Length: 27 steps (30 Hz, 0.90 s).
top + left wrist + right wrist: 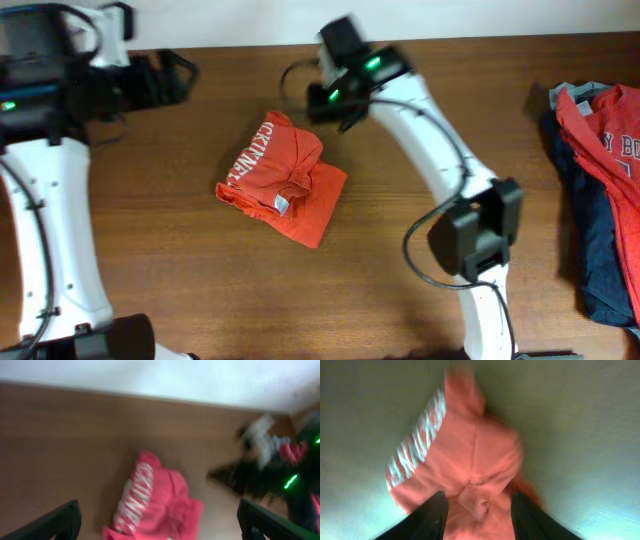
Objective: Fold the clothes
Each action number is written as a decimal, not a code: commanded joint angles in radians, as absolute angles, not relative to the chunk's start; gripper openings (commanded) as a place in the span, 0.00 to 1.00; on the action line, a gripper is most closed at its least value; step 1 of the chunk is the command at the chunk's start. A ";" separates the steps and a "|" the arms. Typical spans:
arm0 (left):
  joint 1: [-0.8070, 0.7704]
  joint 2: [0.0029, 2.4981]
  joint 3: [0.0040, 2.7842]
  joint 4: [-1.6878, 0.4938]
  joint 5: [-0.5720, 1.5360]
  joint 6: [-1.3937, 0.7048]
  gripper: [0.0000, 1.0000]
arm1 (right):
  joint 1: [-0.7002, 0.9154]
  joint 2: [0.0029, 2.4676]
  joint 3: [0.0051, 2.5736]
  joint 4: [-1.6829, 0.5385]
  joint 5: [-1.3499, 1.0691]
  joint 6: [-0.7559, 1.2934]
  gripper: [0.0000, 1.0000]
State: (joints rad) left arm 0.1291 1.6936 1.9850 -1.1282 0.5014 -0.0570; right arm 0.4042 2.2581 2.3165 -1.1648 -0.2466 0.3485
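Note:
The orange-red T-shirt (283, 180) lies folded into a small bundle mid-table, with its white lettering along the left edge and a small white tag at the front. My right gripper (335, 100) hovers just beyond its far right corner. In the right wrist view its fingers (479, 499) are spread, with the shirt (465, 450) below and between them, blurred. My left gripper (178, 72) is at the far left, away from the shirt. Its fingers (159, 510) are wide open and empty, and the shirt (150, 492) lies ahead of them.
A pile of red, navy and grey garments (600, 190) lies at the table's right edge. The right arm (440, 170) reaches across the table's middle from the front. A white wall (165, 380) runs behind the far table edge.

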 commanded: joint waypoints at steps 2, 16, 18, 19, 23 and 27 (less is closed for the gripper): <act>0.014 1.744 1.994 -1.267 0.362 -0.052 0.99 | 0.251 2.243 2.469 -1.247 -0.252 0.284 0.55; -0.336 1.898 1.726 -1.164 0.208 -0.022 0.94 | -0.064 2.243 2.473 -1.348 -0.288 0.212 0.69; -0.393 1.914 1.684 -1.133 0.142 -0.022 0.95 | -0.073 2.244 2.473 -1.352 -0.289 0.194 0.70; -0.414 1.921 1.671 -1.126 0.113 -0.022 0.94 | -0.073 2.244 2.473 -1.354 -0.289 0.190 0.70; -0.539 1.995 1.647 -1.095 -0.085 -0.023 0.94 | -0.072 2.244 2.473 -1.373 -0.289 0.187 0.71; -0.574 2.064 1.647 -1.084 -0.174 -0.048 0.95 | -0.073 2.244 2.473 -1.398 -0.289 0.187 0.71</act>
